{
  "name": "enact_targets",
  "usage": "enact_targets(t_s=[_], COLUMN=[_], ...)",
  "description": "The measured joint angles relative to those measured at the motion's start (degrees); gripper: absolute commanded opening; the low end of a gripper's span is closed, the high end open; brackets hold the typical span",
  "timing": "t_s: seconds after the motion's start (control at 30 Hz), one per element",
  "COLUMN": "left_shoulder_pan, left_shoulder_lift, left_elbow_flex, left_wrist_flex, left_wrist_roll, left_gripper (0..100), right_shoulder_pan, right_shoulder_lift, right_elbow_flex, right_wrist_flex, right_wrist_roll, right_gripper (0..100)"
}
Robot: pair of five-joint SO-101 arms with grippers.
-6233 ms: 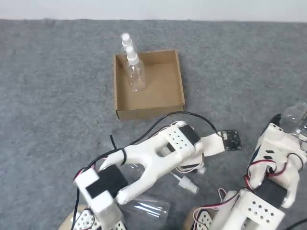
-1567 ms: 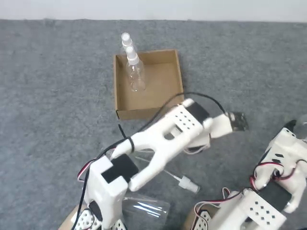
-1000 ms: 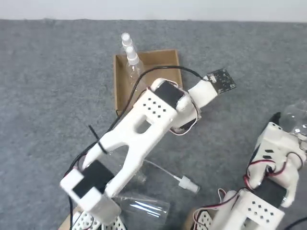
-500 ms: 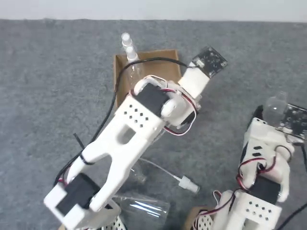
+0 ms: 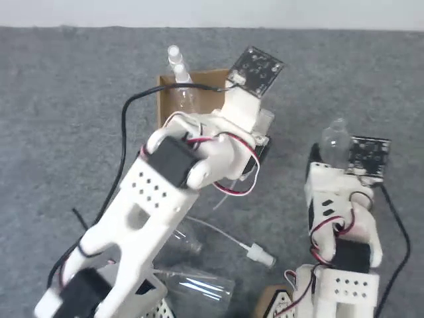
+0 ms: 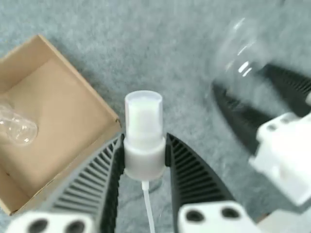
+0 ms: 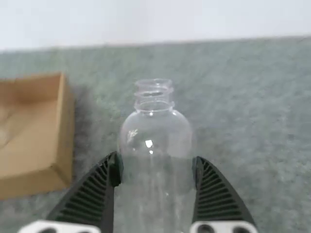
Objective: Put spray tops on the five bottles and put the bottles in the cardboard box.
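L gripper (image 6: 144,145) is clamped on a white spray top (image 6: 143,114), w/ its ribbed dark fingers (image 6: 104,170) pressing the collar from both sides. The top is a short white cylinder w/ a wider collar under the head & a thin dip tube (image 6: 146,208) coming out the base. Its long axis runs in line w/ the gripper: head points away from the wrist, tube trails back toward it. In the L wrist view it sits over grey carpet (image 6: 160,39), just off a corner of the cardboard box (image 6: 53,121).

R gripper (image 7: 155,167) is closed around a clear bottle (image 7: 154,128), one finger on each side of the body. The bottle is see-through & round-shouldered, w/ an open threaded neck. Its long axis lines up w/ the gripper, neck pointing away from the wrist. In the high view it stands roughly upright above the R arm (image 5: 341,212), neck up, to the right of the box & apart from it. The L wrist view also catches it, blurred, beyond the spray top & not touching it.

In the high view, the L arm (image 5: 165,192) stretches from the near edge up across the box, covering much of it. Two capped bottles (image 5: 180,73) show at the box's far-left corner; can't tell if both are inside. On the carpet near the arm bases lie a loose spray top (image 5: 258,254), tube running off toward the L arm, & a lying bottle (image 5: 202,286), clear, on its side.
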Motion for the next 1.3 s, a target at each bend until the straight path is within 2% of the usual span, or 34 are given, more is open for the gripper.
enact_targets(t_s=[0.3,0.63,1.1,1.3], left_shoulder_pan=[-6.9,-12.9,-24.7,-26.8], left_shoulder_lift=[-15.3,-28.6,-38.7,-43.3], left_elbow_flex=[13.9,28.0,37.3,42.5], left_wrist_flex=[-13.9,-29.5,-40.6,-45.9], left_wrist_roll=[9.0,17.1,29.8,30.5], left_gripper=[1,1,1,1], right_shoulder_pan=[-9.9,-16.5,-24.5,-27.4], right_shoulder_lift=[0.0,0.0,0.0,0.0], right_elbow_flex=[1.5,1.8,15.8,19.6], right_wrist_flex=[0.0,-0.7,-21.8,-27.1], right_wrist_roll=[0.0,0.0,0.0,0.0], right_gripper=[6.6,6.6,6.2,6.2])
